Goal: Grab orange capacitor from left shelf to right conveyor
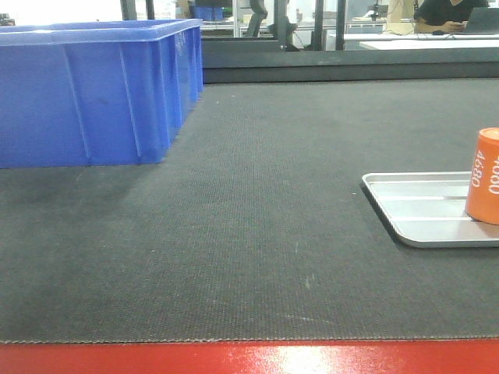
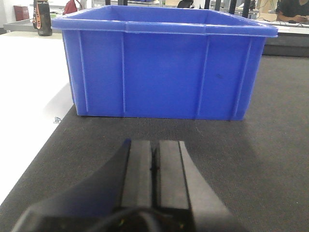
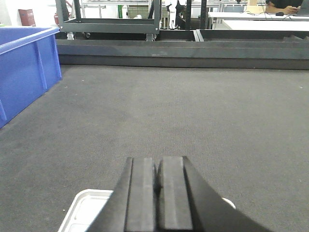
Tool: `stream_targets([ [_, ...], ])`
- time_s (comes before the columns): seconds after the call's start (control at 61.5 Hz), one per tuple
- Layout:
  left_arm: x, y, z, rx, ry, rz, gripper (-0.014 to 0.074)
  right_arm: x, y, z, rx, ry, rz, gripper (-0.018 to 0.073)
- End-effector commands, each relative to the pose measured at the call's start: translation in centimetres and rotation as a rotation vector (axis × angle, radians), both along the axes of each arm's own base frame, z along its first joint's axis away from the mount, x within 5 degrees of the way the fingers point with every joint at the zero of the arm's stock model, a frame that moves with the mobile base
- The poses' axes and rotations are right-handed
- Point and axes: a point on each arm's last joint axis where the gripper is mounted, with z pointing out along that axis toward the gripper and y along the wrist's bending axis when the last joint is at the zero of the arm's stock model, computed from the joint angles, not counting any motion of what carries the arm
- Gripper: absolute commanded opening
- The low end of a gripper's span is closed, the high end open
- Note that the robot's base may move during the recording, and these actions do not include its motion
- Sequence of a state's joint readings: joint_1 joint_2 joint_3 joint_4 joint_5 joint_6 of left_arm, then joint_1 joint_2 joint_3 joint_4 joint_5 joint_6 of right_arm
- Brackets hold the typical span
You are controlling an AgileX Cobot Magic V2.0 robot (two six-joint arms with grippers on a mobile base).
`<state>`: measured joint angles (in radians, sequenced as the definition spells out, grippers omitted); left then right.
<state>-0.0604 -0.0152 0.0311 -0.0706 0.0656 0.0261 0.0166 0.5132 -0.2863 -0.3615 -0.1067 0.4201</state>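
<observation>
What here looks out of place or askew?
The orange "4680" cylinder capacitor stands upright in the shallow silver tray on the dark grey belt, not directly on the belt. Nothing is spilled or damaged.

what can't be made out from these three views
- Orange capacitor: the front view's right edge cuts it off; only part of its side and "4680" print shows.
- Silver tray: right part runs off the front view; in the right wrist view the shut right gripper covers most of it.
- Blue bin: its inside is hidden by its walls in every view.
- Left gripper: shut, empty.
- Left shelf: in no view.
</observation>
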Motion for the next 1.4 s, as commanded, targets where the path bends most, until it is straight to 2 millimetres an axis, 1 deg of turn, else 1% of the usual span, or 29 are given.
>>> stream_targets([
  [0.0,-0.1,0.1,1.0,-0.012,-0.097,0.006,-0.0127,0.0,0.3,2.0,0.002,-0.118,0.031,0.0054],
  [0.195,-0.1,0.1,1.0,-0.012,-0.097,0.006,-0.0127,0.0,0.2,1.8,0.023,-0.106,0.022,0.0054],
  [0.292,-0.1,0.1,1.0,-0.012,-0.097,0.006,-0.0127,0.0,-0.1,1.4,0.046,-0.058,-0.014,0.0054],
  [0.325,-0.1,0.1,1.0,-0.012,-0.097,0.006,-0.0127,-0.1,-0.2,1.3,0.030,-0.047,-0.024,0.0054],
  [0.406,-0.1,0.1,1.0,-0.012,-0.097,0.006,-0.0127,-0.8,-0.4,1.2,0.003,-0.029,-0.039,0.0054],
  [0.504,-0.1,0.1,1.0,-0.012,-0.097,0.006,-0.0127,-2.3,-0.3,1.5,-0.070,-0.055,-0.033,0.0054],
  [0.601,-0.1,0.1,1.0,-0.012,-0.097,0.006,-0.0127,-3.8,-0.3,1.2,-0.125,-0.095,-0.029,0.0054],
  [0.666,-0.1,0.1,1.0,-0.012,-0.097,0.006,-0.0127,-4.6,-0.3,0.4,-0.139,-0.121,-0.032,0.0054],
  [0.796,-0.1,0.1,1.0,-0.012,-0.097,0.006,-0.0127,-5.7,-0.4,-2.4,-0.114,-0.138,-0.037,0.0054],
  [0.942,-0.1,0.1,1.0,-0.012,-0.097,0.006,-0.0127,-6.2,-0.6,-5.1,-0.045,-0.139,-0.072,0.0054],
  [1.04,-0.1,0.1,1.0,-0.012,-0.097,0.006,-0.0127,-6.2,-0.7,-6.3,-0.039,-0.131,-0.099,0.0054],
  [1.17,-0.1,0.1,1.0,-0.012,-0.097,0.006,-0.0127,-6.0,-0.8,-7.3,-0.040,-0.118,-0.108,0.0054],
  [1.381,-0.1,0.1,1.0,-0.012,-0.097,0.006,-0.0127,-6.0,-0.8,-7.3,-0.040,-0.120,-0.109,0.0054],
])
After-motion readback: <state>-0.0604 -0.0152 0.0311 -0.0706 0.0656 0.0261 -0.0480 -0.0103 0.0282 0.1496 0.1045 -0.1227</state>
